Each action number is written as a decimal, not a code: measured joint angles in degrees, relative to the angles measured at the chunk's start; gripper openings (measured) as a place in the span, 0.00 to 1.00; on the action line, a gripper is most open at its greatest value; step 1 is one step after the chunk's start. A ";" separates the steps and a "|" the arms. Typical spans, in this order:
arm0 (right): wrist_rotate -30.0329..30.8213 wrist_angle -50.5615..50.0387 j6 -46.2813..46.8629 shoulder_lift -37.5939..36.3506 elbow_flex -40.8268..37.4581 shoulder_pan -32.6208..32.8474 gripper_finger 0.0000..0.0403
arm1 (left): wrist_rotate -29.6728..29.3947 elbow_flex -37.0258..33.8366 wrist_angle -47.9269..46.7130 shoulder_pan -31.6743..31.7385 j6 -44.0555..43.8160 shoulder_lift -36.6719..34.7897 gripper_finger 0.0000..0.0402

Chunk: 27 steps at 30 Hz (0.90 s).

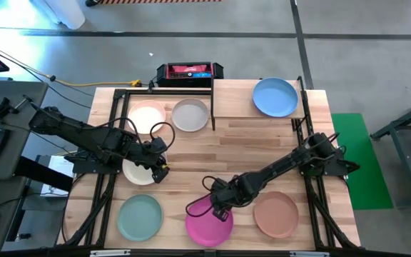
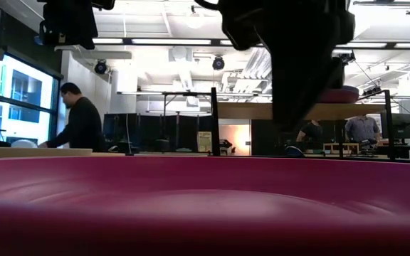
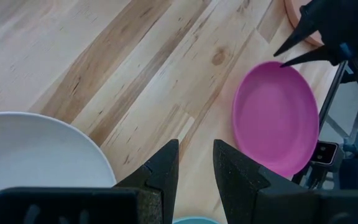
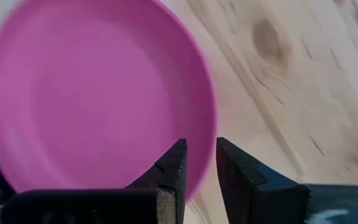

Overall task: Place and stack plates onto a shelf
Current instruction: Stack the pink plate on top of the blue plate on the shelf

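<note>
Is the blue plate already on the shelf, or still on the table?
On the shelf. In the high view the blue plate lies flat on the raised plank of the shelf, on top of a reddish plate, with nothing stacked on it.

Plates: magenta [image 1: 209, 221], teal-green [image 1: 140, 217], tan-brown [image 1: 276, 213], blue [image 1: 275, 97], cream [image 1: 138, 171], grey-white [image 1: 190, 115], pale pink [image 1: 147, 116], reddish.

From above one camera looks straight down on my whole table [image 1: 262, 139], a low one sits level against the magenta plate [image 2: 205, 206], and my wrist cameras look closely down past my fingers, both also seeing that plate [image 3: 275, 118] [image 4: 98, 93].
</note>
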 joint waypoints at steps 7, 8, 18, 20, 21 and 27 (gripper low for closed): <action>0.43 0.19 -0.75 0.00 0.02 0.00 0.16 | 0.01 0.00 0.02 0.00 -0.06 0.00 0.22; 0.45 0.19 -0.77 0.00 0.02 -0.02 0.16 | 0.01 0.00 0.02 0.00 -0.17 0.00 0.22; -0.03 0.85 -1.15 2.72 0.01 -0.02 0.16 | 0.03 0.00 0.00 -0.02 -0.53 0.00 0.22; 0.48 0.64 -0.26 2.92 0.01 -0.02 0.16 | 0.03 0.00 0.02 -0.02 -0.53 0.00 0.22; 0.71 0.56 -0.22 2.93 0.01 -0.01 0.16 | 0.03 0.00 0.00 -0.02 -0.53 0.00 0.22; 1.17 0.43 -0.29 2.97 0.01 -0.17 0.16 | 0.03 0.00 0.00 -0.01 -0.53 0.00 0.22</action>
